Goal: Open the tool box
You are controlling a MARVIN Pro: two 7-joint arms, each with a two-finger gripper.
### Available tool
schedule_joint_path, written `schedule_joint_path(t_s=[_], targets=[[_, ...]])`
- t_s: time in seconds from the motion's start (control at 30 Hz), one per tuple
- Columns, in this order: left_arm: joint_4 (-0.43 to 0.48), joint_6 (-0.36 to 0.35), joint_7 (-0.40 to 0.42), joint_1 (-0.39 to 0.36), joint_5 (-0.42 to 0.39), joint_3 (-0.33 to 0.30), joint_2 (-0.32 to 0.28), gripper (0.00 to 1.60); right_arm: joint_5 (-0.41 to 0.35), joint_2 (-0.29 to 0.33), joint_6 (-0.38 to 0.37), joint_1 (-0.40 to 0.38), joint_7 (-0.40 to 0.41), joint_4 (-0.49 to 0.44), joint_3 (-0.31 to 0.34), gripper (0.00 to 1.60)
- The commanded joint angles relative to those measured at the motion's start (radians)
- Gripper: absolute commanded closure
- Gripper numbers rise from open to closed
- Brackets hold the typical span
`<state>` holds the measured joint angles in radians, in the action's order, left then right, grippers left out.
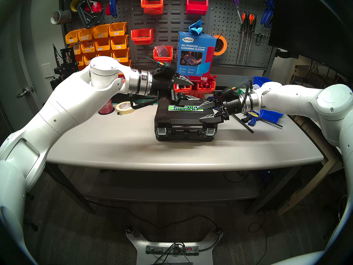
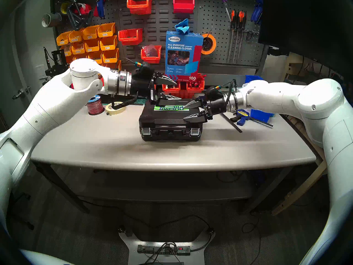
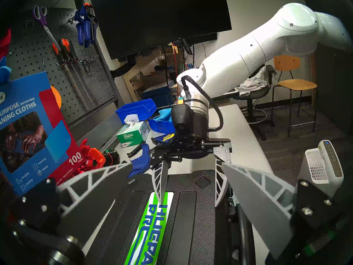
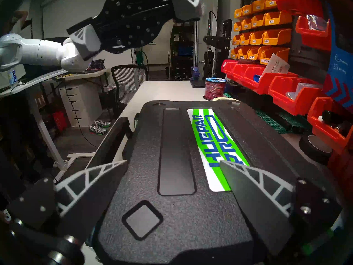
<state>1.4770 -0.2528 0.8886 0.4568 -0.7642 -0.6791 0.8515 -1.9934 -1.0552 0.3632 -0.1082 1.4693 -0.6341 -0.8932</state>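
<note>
both arms reaching in level over the closed tool box (image 1: 177,121), left gripper (image 1: 193,90) and right gripper (image 1: 199,113) spread wide (holding nothing), wrist view shows tissue box (image 3: 132,133)

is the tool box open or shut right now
Shut: the tool box lies flat with its lid down, and both silver latches sit flush across the front seam.

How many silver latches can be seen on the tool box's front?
2. One latch sits at the left end of the tool box front, the other latch at the right end, flanking the handle. Other sides are hidden.
</note>
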Motion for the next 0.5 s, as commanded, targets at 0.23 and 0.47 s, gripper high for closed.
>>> schedule_joint_path(t_s=[0.23,0.47], targets=[[0.000,-0.001,-0.001,-0.014,-0.002,-0.011,-0.001,0.00,-0.014,-0.029,-0.042,0.030,0.014,0.056,0.001,0.00],[0.000,-0.001,-0.001,-0.014,-0.002,-0.011,-0.001,0.00,-0.010,-0.043,-0.050,0.036,0.014,0.086,-0.007,0.00]])
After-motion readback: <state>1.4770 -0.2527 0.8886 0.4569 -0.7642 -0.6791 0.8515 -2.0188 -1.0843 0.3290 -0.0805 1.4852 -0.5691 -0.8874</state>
